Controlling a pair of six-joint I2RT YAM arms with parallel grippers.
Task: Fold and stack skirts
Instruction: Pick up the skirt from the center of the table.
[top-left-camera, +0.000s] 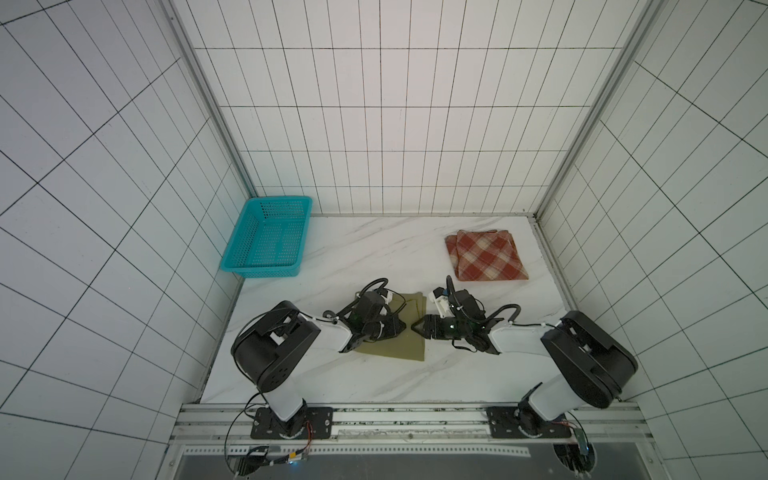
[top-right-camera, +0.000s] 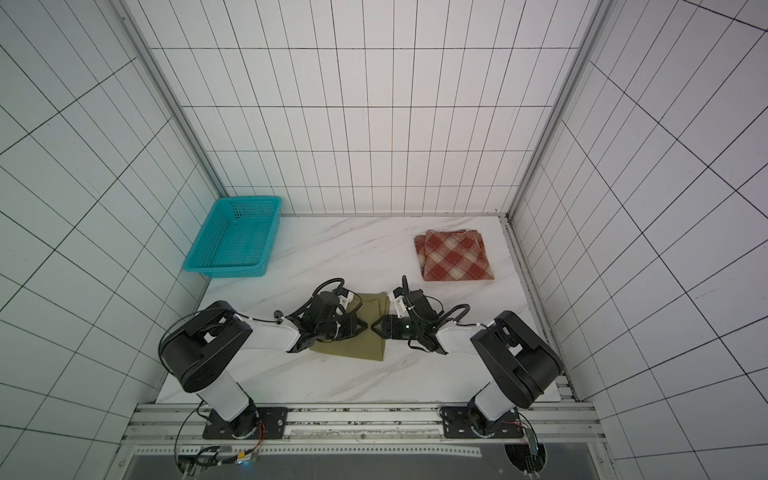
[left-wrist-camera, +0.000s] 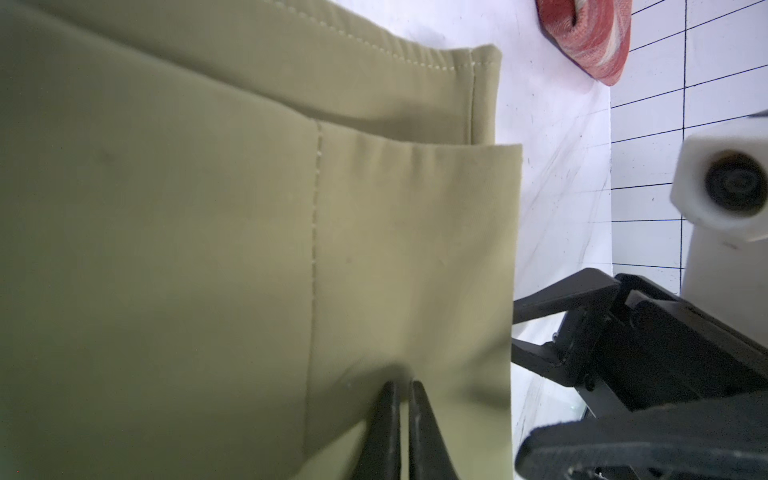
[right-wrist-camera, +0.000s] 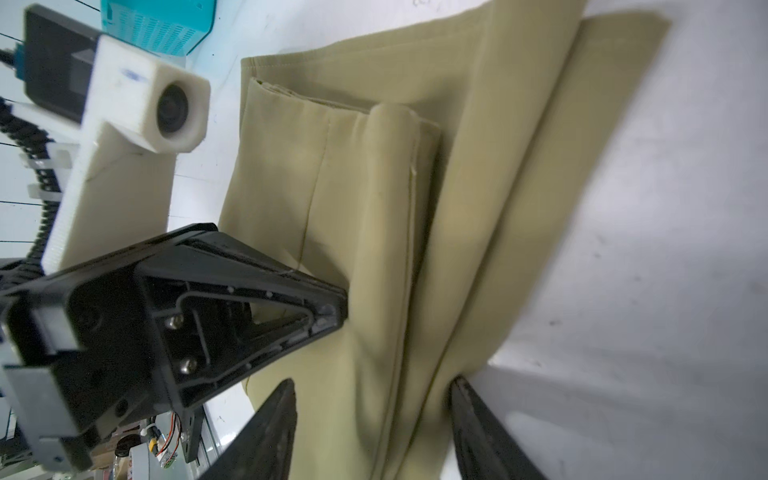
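Left claw (left-wrist-camera: 401, 384) closed tight, tips pressed on khaki skirt (top-left-camera: 407, 347), which lies folded at front centre of desk (top-left-camera: 374, 257). Right claw (right-wrist-camera: 374, 382) about half open, jaws straddling skirt's layered edge. Plaid skirt (top-left-camera: 484, 255) folded at far right, well apart.

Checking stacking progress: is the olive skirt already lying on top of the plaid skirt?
No, the olive skirt lies on the tabletop, well apart from the folded plaid skirt.

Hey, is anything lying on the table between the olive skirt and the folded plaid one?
No object lies between the olive skirt and the plaid skirt; only the right arm's own wrist camera sits over that stretch. The teal basket stands well aside.
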